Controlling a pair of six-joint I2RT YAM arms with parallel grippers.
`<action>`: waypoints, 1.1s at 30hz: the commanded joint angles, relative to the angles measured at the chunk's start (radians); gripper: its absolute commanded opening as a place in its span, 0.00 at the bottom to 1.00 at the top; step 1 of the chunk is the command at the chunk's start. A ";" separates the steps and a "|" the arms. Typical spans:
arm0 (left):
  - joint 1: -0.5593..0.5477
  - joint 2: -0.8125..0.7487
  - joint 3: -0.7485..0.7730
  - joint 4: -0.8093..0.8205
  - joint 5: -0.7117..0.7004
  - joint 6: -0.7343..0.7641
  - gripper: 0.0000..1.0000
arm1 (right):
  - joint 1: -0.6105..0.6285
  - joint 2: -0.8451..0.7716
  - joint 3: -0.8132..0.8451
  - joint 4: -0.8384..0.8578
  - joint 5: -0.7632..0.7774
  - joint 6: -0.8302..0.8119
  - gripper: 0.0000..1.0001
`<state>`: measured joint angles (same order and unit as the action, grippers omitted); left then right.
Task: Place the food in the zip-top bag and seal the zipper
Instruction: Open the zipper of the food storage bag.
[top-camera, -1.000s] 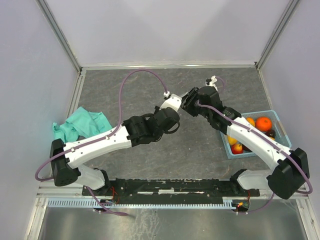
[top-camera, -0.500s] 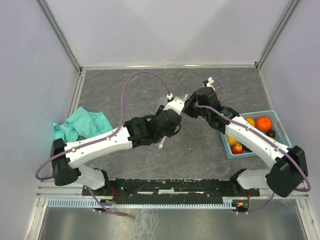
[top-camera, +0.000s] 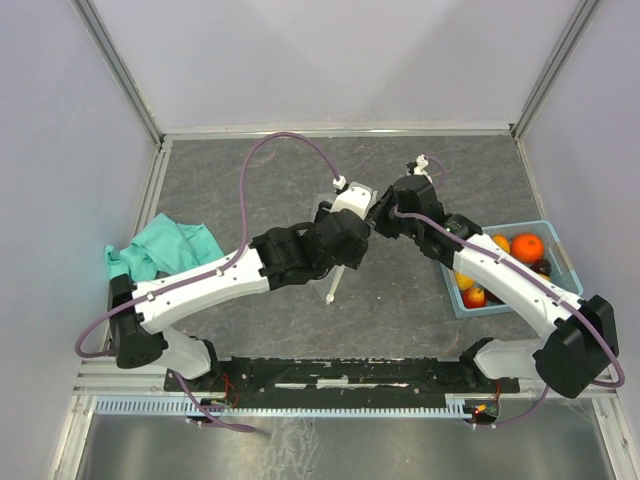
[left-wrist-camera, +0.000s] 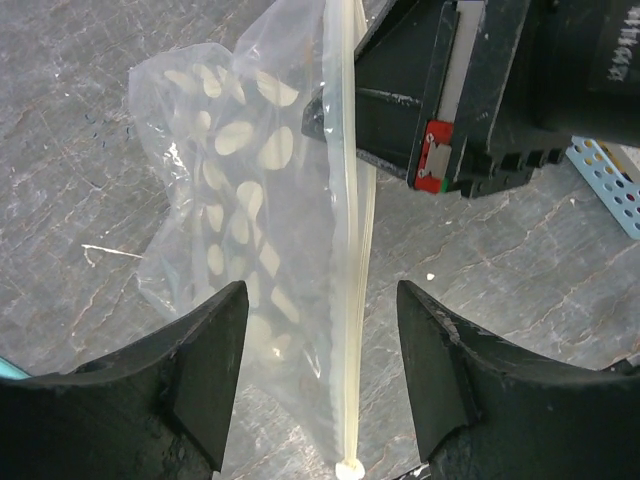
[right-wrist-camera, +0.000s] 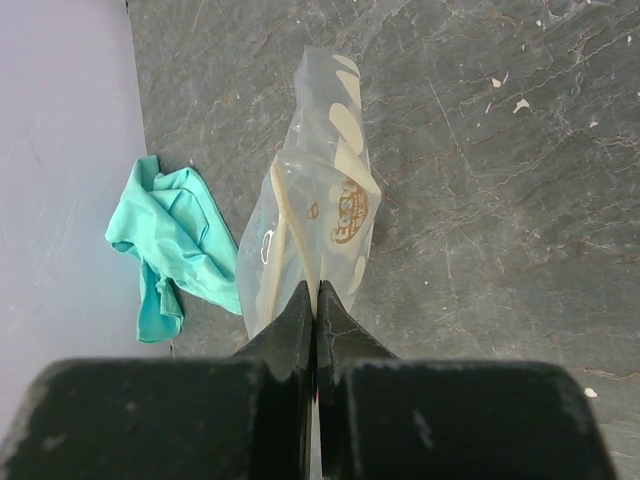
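Though overhead hides the grip, right tool (right-wrist-camera: 316, 292) pinches the zipper (right-wrist-camera: 289, 226).

Left claw (left-wrist-camera: 320, 300) spread wide; right claw (right-wrist-camera: 316, 295) pinched tight; arms reach inward.

Dotted bag (left-wrist-camera: 235, 230) held upright over grey table (left-wrist-camera: 80, 120), zipper (left-wrist-camera: 352, 300) vertical along its right edge. Left gripper (left-wrist-camera: 320, 295) spread wide, one finger either side of zipper. Right gripper (left-wrist-camera: 335, 105) clamped on zipper near top. Basket (left-wrist-camera: 610, 185) corner at right.
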<state>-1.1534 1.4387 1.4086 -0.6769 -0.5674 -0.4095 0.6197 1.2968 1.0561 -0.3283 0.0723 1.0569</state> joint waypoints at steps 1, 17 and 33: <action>-0.003 0.054 0.054 0.048 -0.054 -0.072 0.68 | 0.002 -0.039 0.025 0.009 0.018 -0.011 0.02; 0.007 0.034 0.043 0.017 -0.197 -0.092 0.69 | 0.002 -0.080 -0.014 -0.017 0.030 -0.038 0.02; 0.084 -0.015 -0.027 0.040 0.018 -0.134 0.73 | 0.002 -0.091 -0.046 -0.014 0.026 -0.066 0.02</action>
<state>-1.0718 1.4296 1.3830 -0.6746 -0.6167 -0.5014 0.6197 1.2423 1.0161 -0.3672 0.0879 1.0069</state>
